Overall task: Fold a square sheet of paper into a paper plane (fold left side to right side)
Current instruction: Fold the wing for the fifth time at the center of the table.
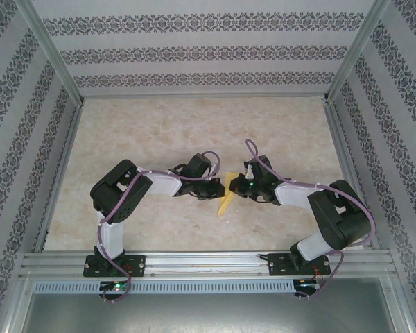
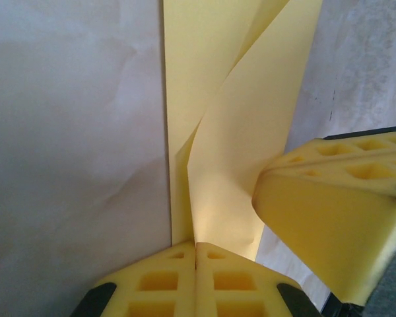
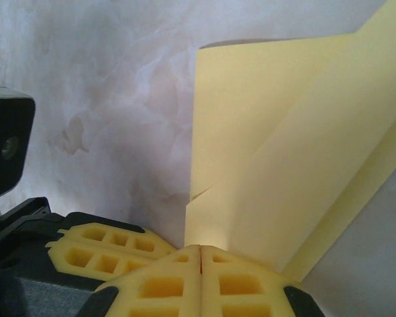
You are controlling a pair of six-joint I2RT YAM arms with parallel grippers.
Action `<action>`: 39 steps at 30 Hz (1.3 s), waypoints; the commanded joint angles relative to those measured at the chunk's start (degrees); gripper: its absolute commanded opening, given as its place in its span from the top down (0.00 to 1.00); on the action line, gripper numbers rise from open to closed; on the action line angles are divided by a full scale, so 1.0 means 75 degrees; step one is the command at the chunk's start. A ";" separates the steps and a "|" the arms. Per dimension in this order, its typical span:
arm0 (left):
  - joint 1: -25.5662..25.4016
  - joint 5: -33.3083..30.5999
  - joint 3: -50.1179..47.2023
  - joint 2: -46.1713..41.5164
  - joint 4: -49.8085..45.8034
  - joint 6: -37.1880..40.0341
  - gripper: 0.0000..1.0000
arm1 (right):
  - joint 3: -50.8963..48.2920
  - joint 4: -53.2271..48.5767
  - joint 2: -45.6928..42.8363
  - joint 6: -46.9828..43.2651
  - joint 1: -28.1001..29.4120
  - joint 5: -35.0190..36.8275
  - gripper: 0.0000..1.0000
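Left gripper (image 2: 195, 247) clamped on yellow paper (image 2: 241, 132), right gripper (image 3: 200, 249) likewise — paper creased

Square sheet of paper (image 2: 244, 132) was thin, smooth, matt yellow paper; left end effector pads (image 2: 158, 284) were matt waffled foam; table (image 1: 194, 125) was matt, marble-patterned.

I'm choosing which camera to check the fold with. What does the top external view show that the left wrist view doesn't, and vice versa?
From above: the left arm and right arm whole, the patterned walls, and where on the table the yellow paper sits. From the left wrist: the left gripper shut on the paper's edge, one layer curling up off the flat one. Shared: the paper, the table, the right gripper beside it.
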 commanded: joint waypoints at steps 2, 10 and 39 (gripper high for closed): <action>-0.0163 -0.0863 -0.0020 0.0599 -0.0549 0.0263 1.00 | 0.0138 -0.0130 0.0150 -0.0252 0.0076 0.0192 0.97; -0.0162 -0.0920 -0.0017 0.0614 -0.0620 0.0240 1.00 | 0.0124 -0.0144 0.0297 -0.0322 0.0060 0.0236 0.97; -0.0139 -0.1022 -0.0133 0.0118 -0.0515 0.0188 0.88 | -0.0519 -0.0726 0.0579 -0.0631 0.0060 0.0489 1.00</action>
